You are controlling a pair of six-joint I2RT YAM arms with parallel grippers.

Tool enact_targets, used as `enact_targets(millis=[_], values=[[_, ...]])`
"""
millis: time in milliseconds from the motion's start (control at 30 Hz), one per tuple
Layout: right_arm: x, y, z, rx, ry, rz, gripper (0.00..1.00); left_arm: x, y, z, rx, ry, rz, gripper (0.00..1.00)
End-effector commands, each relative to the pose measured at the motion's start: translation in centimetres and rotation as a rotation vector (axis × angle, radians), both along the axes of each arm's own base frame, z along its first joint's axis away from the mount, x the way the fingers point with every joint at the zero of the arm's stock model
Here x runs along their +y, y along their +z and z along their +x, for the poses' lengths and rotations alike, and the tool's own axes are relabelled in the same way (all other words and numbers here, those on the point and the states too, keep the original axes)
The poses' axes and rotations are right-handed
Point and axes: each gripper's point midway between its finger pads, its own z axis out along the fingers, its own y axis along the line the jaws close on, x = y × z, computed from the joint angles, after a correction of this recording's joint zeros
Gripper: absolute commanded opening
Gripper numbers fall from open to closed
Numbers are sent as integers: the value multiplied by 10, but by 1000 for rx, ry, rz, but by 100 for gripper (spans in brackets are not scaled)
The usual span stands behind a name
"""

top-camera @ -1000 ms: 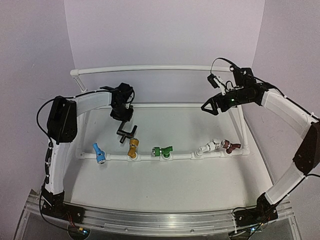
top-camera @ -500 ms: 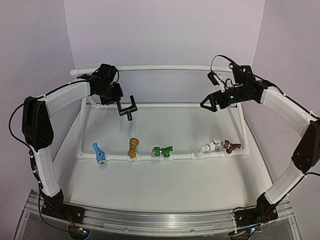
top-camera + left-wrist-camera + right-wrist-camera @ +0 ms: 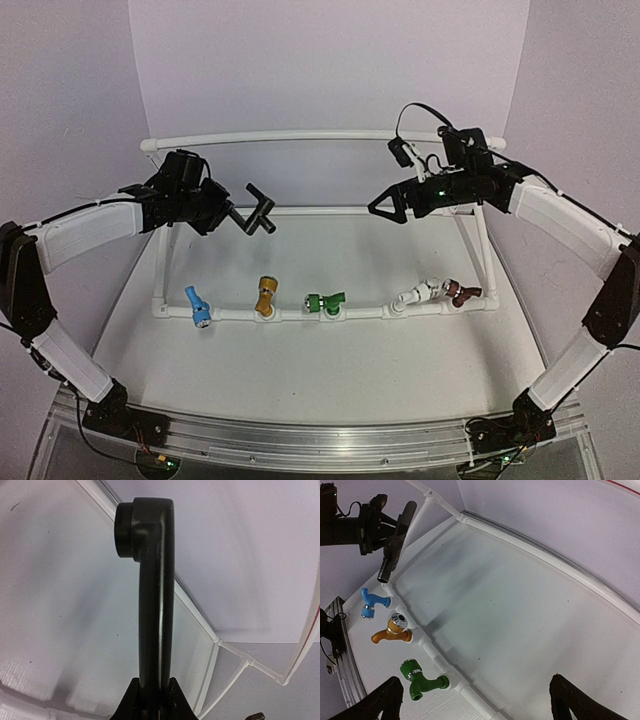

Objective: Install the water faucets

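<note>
The left gripper [image 3: 222, 209] is clamped on the lever of the dark faucet [image 3: 256, 221], holding it in the air above the white pipe frame [image 3: 370, 312], body pointing away. From the right wrist camera its spout seems to hang over the blue tap [image 3: 372, 601]. The left wrist view shows only lever and knob. The right gripper [image 3: 384, 204] is spread wide and holds nothing.

Counted are two grippers, left gripper [image 3: 228, 212] and right gripper [image 3: 380, 207]; one pipe frame [image 3: 320, 135]; six faucets: a black faucet [image 3: 252, 217] in the left gripper, five below both: blue [image 3: 197, 306], gold [image 3: 265, 295], green [image 3: 326, 302], white [image 3: 418, 294], brown [image 3: 462, 291].
</note>
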Motion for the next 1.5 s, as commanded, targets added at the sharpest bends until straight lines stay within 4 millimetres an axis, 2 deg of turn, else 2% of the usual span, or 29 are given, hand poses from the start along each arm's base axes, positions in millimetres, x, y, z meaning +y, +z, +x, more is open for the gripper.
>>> enact_targets(millis=[0, 100, 333, 600, 767, 967, 1133, 1267, 1367, 1467], values=[[36, 35, -9, -70, 61, 77, 98, -19, 71, -10, -218, 2, -230, 0], [61, 33, -16, -60, 102, 83, 98, -24, 81, -17, -275, 2, -267, 0], [125, 37, -46, -97, 216, 74, 98, -34, 88, -34, -330, 25, -291, 0], [161, 38, -50, -138, 223, 55, 98, -55, 91, -42, -352, -13, -317, 0], [172, 31, -48, -134, 206, 40, 97, -64, 95, -49, -367, -38, -317, 0], [179, 15, -54, -103, 227, 22, 93, -64, 101, -54, -390, -46, -316, 0], [181, 2, -56, -100, 248, -6, 80, -76, 110, -57, -427, -117, -286, 0], [179, 4, -59, -136, 271, -24, 67, -82, 112, -62, -440, -164, -275, 0], [175, -4, -59, -157, 282, -61, 69, -79, 113, -66, -456, -168, -283, 0], [173, -14, -59, -140, 277, -83, 80, -77, 117, -69, -473, -172, -287, 0]])
